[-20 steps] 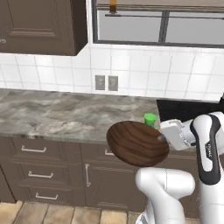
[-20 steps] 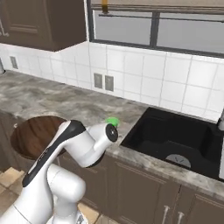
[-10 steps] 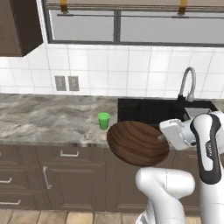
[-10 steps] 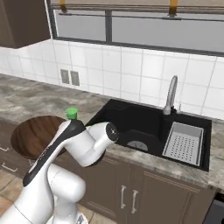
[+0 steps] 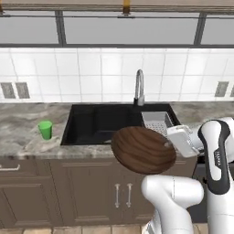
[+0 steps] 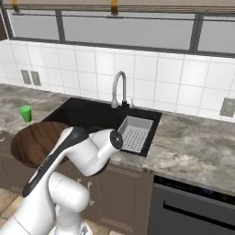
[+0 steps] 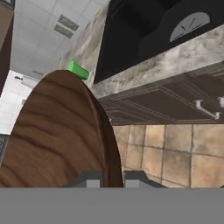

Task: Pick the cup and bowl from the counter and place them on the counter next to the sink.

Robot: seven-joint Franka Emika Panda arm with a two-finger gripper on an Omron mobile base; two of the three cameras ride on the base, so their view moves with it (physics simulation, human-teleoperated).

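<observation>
My gripper (image 5: pixel 169 144) is shut on the right rim of the dark wooden bowl (image 5: pixel 144 150), which hangs tilted on edge in front of the cabinets, below counter height. In the hand view, the bowl (image 7: pixel 57 131) rises from between the fingertips of the gripper (image 7: pixel 113 177). From the right base the bowl (image 6: pixel 34 143) shows behind my arm. The green cup (image 5: pixel 45 130) stands upright on the counter (image 5: pixel 18 137) left of the black sink (image 5: pixel 100 121). The cup (image 6: pixel 25 113) (image 7: pixel 78 70) also shows in the right base and hand views.
A chrome faucet (image 5: pixel 139 87) stands behind the sink, and a grey perforated tray (image 6: pixel 135 133) sits in its right basin. Stone counter (image 6: pixel 193 147) stretches right of the sink over a dark appliance front (image 6: pixel 197 206). Brown cabinet doors (image 5: pixel 82 192) with silver handles lie below.
The whole picture has slid left as the base drove right, so the sink is now central. The bowl stays in my gripper, and the cup has not moved on the counter.
</observation>
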